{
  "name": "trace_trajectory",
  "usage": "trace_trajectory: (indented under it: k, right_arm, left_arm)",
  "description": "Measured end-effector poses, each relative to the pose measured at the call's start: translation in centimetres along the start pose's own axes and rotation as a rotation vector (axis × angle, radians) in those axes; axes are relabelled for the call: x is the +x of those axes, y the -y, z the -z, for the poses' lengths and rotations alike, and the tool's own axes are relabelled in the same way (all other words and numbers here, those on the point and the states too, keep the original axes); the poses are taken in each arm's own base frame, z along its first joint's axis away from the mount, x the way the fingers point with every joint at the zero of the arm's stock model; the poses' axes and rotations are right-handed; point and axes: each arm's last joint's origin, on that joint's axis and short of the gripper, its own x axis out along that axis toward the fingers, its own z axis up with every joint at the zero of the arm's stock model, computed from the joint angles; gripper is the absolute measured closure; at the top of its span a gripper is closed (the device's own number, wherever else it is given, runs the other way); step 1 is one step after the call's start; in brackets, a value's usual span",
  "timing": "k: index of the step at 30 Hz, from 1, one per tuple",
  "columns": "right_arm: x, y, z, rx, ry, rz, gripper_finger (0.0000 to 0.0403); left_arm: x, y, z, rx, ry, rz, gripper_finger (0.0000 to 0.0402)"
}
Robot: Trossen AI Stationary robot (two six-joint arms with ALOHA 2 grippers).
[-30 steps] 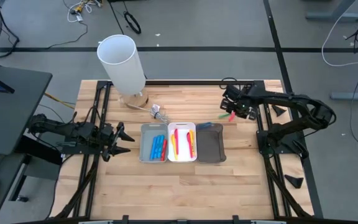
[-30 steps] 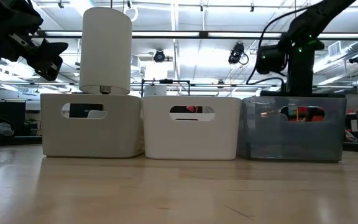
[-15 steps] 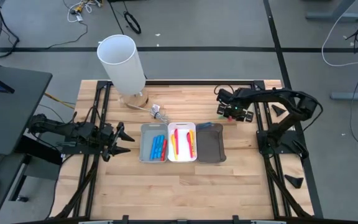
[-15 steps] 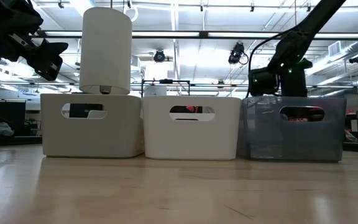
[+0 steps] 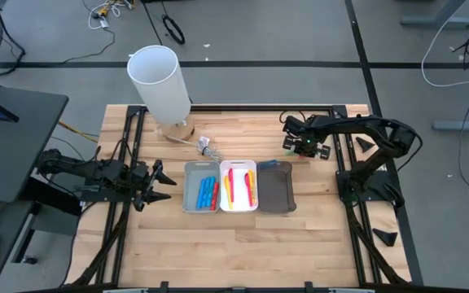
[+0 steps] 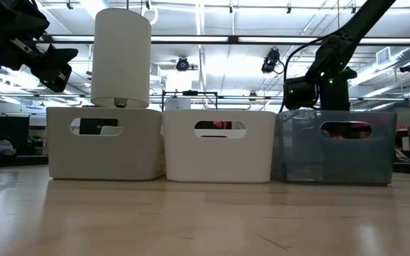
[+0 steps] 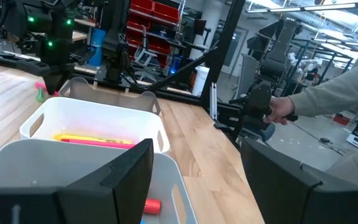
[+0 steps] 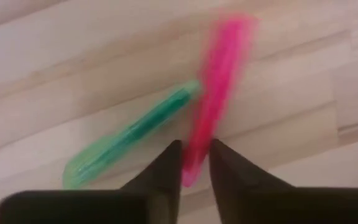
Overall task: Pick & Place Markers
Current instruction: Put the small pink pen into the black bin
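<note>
Two fingers [image 8: 166, 168] pinching pink marker [image 8: 219, 74]

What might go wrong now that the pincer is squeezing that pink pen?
The right pincer pinches only the tip of the pink marker, so it may slip or swing when lifted. The green marker lies touching it and could get knocked or dragged along. The dark tray is some way off, so a loose grip could drop the marker on the table.

Pink marker [image 8: 216, 87], green marker [image 8: 132, 134], pale wooden table [image 8: 55, 74].
</note>
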Motion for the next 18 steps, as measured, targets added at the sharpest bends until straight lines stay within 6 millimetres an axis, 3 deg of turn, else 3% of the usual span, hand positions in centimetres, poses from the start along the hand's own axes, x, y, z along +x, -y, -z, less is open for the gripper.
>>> trace_trajectory:
  k: [6,13,18]
  right_arm:
    - [0.0,0.1,0.2,-0.042,0.013,0.018,0.0390]
    - [-0.3,0.9,1.4,-0.126,0.033,0.112,0.0369]
    - [-1.9,1.9,2.4,-0.174,0.070,0.140,0.0375]
  left_arm:
    - [0.0,0.0,0.0,0.000,0.000,0.000,0.0154]
    - [0.0,0.0,0.0,0.000,0.000,0.000,0.0154]
    - [0.0,0.0,0.0,0.000,0.000,0.000,0.0154]
